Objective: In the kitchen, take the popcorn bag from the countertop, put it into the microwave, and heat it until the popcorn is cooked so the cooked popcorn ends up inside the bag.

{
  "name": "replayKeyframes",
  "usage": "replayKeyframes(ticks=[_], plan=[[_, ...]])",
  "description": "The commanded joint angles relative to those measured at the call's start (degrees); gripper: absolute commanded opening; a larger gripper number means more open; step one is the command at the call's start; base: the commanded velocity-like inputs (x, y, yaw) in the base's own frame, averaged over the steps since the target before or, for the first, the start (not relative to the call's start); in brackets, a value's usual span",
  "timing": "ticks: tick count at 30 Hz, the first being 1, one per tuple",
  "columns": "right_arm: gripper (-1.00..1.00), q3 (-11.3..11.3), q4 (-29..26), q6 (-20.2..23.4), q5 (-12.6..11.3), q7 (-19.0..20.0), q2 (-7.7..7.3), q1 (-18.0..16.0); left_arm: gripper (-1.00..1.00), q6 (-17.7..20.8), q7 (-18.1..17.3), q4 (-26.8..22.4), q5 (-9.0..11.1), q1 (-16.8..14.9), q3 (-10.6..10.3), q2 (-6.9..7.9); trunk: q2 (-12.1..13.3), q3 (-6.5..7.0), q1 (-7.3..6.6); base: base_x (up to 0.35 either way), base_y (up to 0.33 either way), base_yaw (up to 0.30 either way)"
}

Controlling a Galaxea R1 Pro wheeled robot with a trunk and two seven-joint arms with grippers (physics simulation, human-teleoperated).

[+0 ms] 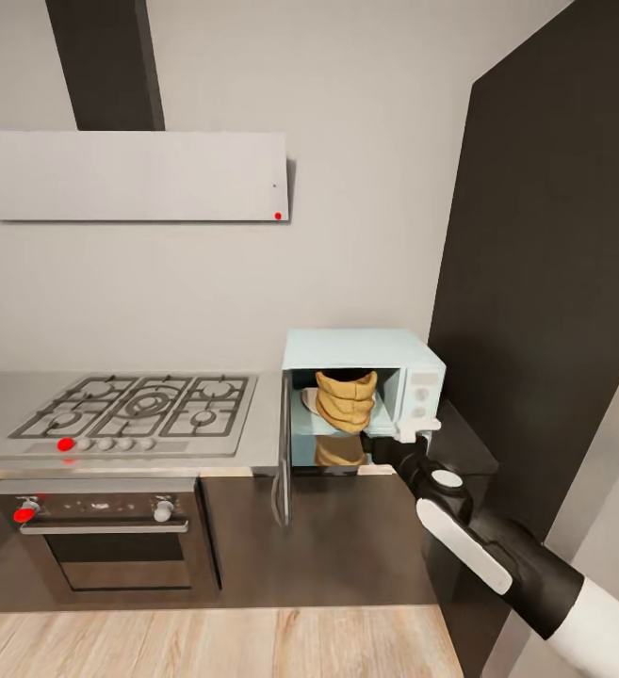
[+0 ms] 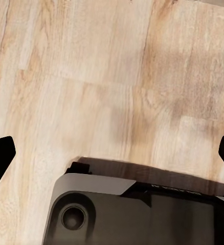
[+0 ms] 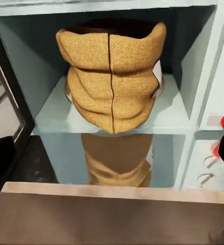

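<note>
While the popcorn bag [image 1: 345,399] sits upright inside the open microwave [image 1: 413,363], your right gripper [image 1: 396,443] hovers just before it, jaws spread. Your left gripper's [image 2: 112,153] jaws are spread over wooden floor [image 2: 91,76].

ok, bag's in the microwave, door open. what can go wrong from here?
1. The popcorn bag sits at the front lip of the microwave cavity, overhanging it slightly; closing the door may catch or tip it.
2. The right pincer is close in front of the bag; pulling back carelessly could drag it out.
3. The door is edge-on in the head view, so judging a swing is hard.
</note>
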Motion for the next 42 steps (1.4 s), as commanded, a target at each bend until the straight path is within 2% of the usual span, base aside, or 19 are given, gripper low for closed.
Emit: replayKeyframes(ticks=[1, 4, 6, 8, 10, 13, 16, 19, 23, 28, 30, 33, 42], plan=[[1.0, 0.4, 0.4, -0.1, 1.4, -0.3, 0.3, -0.1, 1.0, -0.2, 0.1, 0.0, 0.2, 0.0, 0.2, 0.0, -0.1, -0.12, 0.04, 0.239, 0.0, 0.0], [1.0, 0.6, 7.5, -1.1, 4.5, 0.2, 4.35, -0.6, 1.0, -0.2, 0.1, 0.0, 0.3, 0.0, 0.1, 0.0, -0.1, -0.12, 0.04, 0.171, 0.0, 0.0], [1.0, 0.4, 12.7, -4.3, 7.7, 1.1, 6.92, -1.1, 1.0, -0.2, 0.1, 0.0, 0.3, 0.0, 0.0, -0.02, -0.1, -0.12, 0.04, 0.051, 0.0, 0.0], [1.0, 0.3, 17.0, -8.9, 12.0, 3.3, 9.07, -1.7, 1.0, -0.2, 0.1, 0.0, 0.2, 0.0, 0.0, -0.02, -0.1, -0.12, 0.04, 0.019, 0.0, 0.0], [1.0, 0.0, 20.7, -11.2, 14.6, 6.9, 10.22, -2.5, 1.0, -0.2, 0.1, 0.0, 0.1, 0.0, 0.0, -0.03, -0.1, -0.12, 0.04, 0.006, 0.0, 0.0], [1.0, -1.4, 29.0, -13.9, 15.7, 12.7, 11.45, -6.4, 1.0, -0.2, 0.1, 0.0, -0.1, 0.0, -0.1, -0.03, -0.1, -0.12, 0.04, 0.001, 0.0, 0.0], [1.0, -1.8, 36.2, -17.9, 16.0, 14.5, 13.34, -9.1, 1.0, -0.2, 0.1, 0.0, -0.2, 0.0, -0.1, -0.03, -0.1, -0.12, 0.04, 0.0, 0.0, 0.0], [1.0, -2.0, 45.0, -20.5, 16.0, 18.6, 15.06, -13.2, 1.0, -0.2, 0.1, 0.0, -0.2, 0.0, -0.1, -0.03, -0.1, -0.12, 0.04, 0.0, 0.0, 0.0], [1.0, -2.0, 48.5, -22.5, 15.9, 20.4, 15.61, -15.3, 1.0, -0.2, 0.1, 0.0, -0.2, 0.0, -0.1, -0.03, -0.1, -0.12, 0.04, 0.0, 0.0, 0.0], [1.0, -2.0, 50.3, -23.1, 15.9, 20.7, 15.71, -15.7, 1.0, -0.2, 0.1, 0.0, -0.2, 0.0, -0.1, -0.03, -0.1, -0.12, 0.04, 0.024, 0.0, 0.0], [1.0, -2.0, 52.9, -24.0, 16.0, 20.8, 15.76, -15.7, 1.0, -0.2, 0.1, 0.0, -0.1, 0.0, -0.1, -0.03, -0.1, -0.12, 0.04, 0.265, 0.0, 0.0], [1.0, -2.1, 53.5, -24.2, 16.0, 21.9, 15.82, -15.7, 1.0, -0.2, 0.1, 0.0, -0.1, 0.0, -0.1, -0.03, -0.1, -0.12, 0.04, 0.258, 0.0, 0.0], [1.0, -2.0, 57.3, -24.4, 16.1, 23.9, 18.43, -15.7, 1.0, -0.2, 0.1, 0.0, -0.1, 0.0, -0.1, -0.03, -0.1, -0.12, 0.04, 0.031, 0.0, 0.0]])
